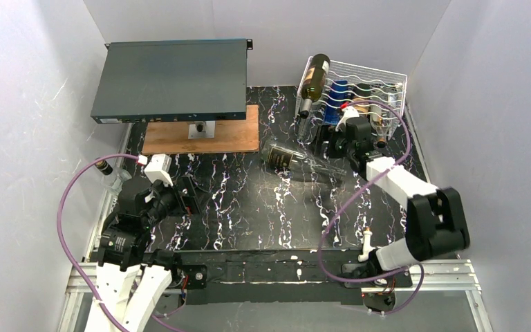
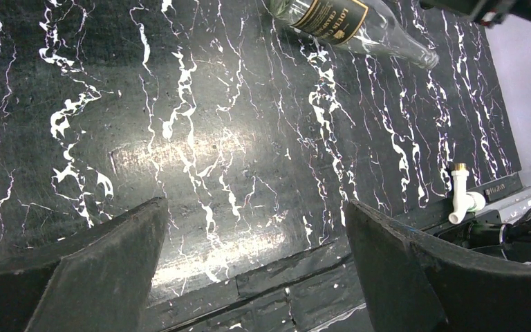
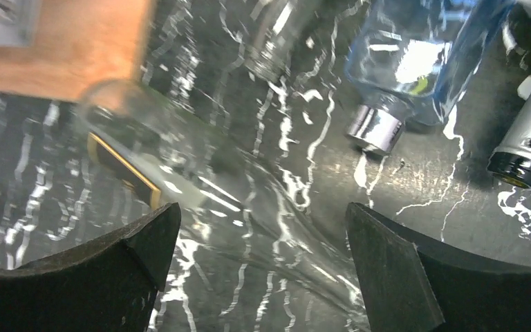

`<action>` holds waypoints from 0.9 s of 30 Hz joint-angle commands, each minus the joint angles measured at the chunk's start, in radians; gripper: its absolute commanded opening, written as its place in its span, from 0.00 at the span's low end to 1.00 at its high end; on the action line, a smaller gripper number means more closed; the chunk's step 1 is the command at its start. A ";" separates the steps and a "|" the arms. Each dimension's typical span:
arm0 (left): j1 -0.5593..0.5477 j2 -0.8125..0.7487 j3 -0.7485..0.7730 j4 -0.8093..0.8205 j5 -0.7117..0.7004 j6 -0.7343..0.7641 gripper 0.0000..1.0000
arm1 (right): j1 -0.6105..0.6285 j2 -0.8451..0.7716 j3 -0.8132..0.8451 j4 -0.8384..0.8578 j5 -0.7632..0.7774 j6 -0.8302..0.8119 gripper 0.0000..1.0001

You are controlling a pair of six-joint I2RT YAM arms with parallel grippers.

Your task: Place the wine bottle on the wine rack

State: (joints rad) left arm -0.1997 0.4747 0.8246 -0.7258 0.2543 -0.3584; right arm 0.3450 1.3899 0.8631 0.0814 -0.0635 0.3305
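A clear wine bottle [image 1: 296, 160] with a dark gold-edged label lies on its side on the black marbled mat, neck pointing right. The right wrist view has it [image 3: 200, 187] running slantwise under my right gripper [image 3: 263, 228], whose fingers stand wide apart above its shoulder and neck without touching it. From above, that right gripper [image 1: 334, 145] hovers just in front of the white wire wine rack [image 1: 380, 83] at the back right. A dark green bottle [image 1: 314, 79] rests on the rack's left end. My left gripper [image 2: 256, 228] is open and empty over the mat's near left, far from the bottle [image 2: 349, 24].
More bottles sit in the rack, necks poking out toward me: a blue one with a silver cap [image 3: 415, 62] and a silver-necked one [image 3: 525, 149]. A dark flat metal box [image 1: 169, 79] stands on a wooden board [image 1: 238, 137] at the back left. White walls close in both sides.
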 commanded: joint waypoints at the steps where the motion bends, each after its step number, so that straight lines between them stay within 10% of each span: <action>1: -0.002 -0.023 -0.008 0.003 -0.007 0.006 0.99 | -0.049 0.164 0.067 -0.016 -0.272 -0.152 0.98; 16: -0.002 0.011 -0.004 0.005 0.019 0.013 0.99 | -0.055 0.147 -0.121 0.132 -0.393 -0.097 0.98; 27: -0.001 0.012 -0.005 0.005 0.014 0.013 1.00 | 0.309 0.100 -0.249 0.256 0.344 -0.107 0.98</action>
State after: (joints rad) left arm -0.1997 0.4828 0.8246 -0.7258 0.2584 -0.3584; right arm 0.5346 1.4944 0.6464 0.2276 -0.0994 0.2302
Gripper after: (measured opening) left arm 0.994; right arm 0.984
